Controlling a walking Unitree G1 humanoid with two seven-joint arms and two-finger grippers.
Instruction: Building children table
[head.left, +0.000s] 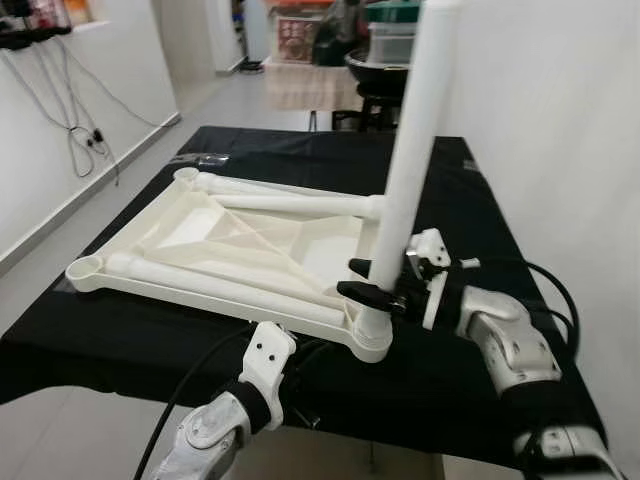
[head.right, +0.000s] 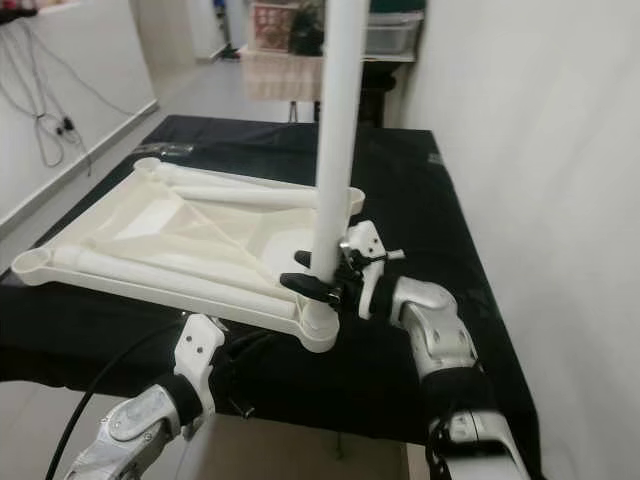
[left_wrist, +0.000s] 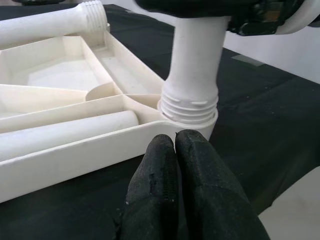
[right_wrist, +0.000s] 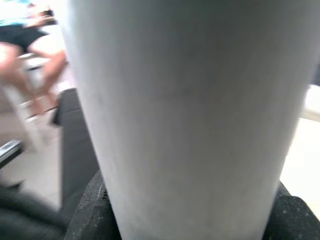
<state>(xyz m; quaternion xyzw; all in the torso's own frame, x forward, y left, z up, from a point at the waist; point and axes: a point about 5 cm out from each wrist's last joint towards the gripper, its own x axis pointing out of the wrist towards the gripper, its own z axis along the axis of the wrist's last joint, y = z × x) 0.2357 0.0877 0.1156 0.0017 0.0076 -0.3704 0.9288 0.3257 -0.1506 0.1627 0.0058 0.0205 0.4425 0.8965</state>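
The white tabletop (head.left: 215, 250) lies upside down on the desk (head.left: 440, 190) (covered with a black cloth), with three loose white legs (head.left: 280, 200) resting inside its frame. At its near right corner one leg (head.left: 415, 130) stands upright in the threaded socket (left_wrist: 189, 111), and the right gripper (head.left: 372, 280) has its jaws clamped around this leg just above the socket. The left gripper (left_wrist: 176, 150) is just before the same corner, its jaws pressed together on nothing, the tips very near the frame edge.

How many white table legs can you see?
4. One leg stands upright in the tabletop's near corner, held by the right gripper. Three lie inside the upside-down tabletop: two along the far side, one along the near side.
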